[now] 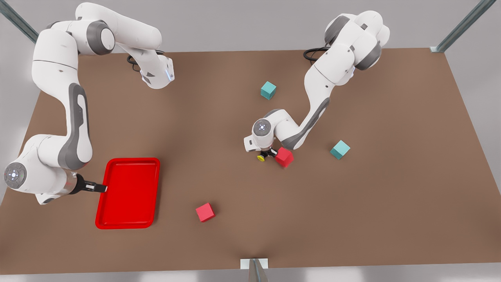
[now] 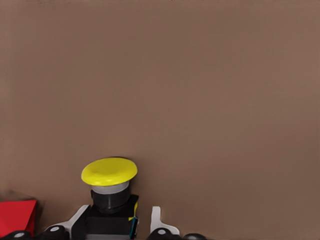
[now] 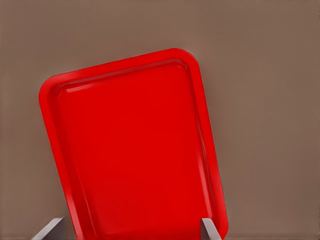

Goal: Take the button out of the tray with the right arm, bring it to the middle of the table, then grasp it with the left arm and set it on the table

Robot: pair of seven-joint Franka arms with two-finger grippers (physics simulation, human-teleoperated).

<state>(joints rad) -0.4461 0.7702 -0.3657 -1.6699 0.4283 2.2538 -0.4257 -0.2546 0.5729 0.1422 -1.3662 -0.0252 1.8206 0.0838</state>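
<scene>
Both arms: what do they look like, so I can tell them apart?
Both are white with grey joint covers and black two-finger hands. The right arm has a blue-lit strip on its base; the left arm has a larger black cable loop at its base.

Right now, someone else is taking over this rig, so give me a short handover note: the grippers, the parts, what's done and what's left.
Left gripper: shut on the small black push-button with the yellow cap, low over the brown table near its middle, beside a red cube.
Right gripper: open, holding nothing, at the rim of the shallow red tray, which has nothing in it.
Done: button out of tray, handed to the left arm.
Left: set the button down, release.
</scene>
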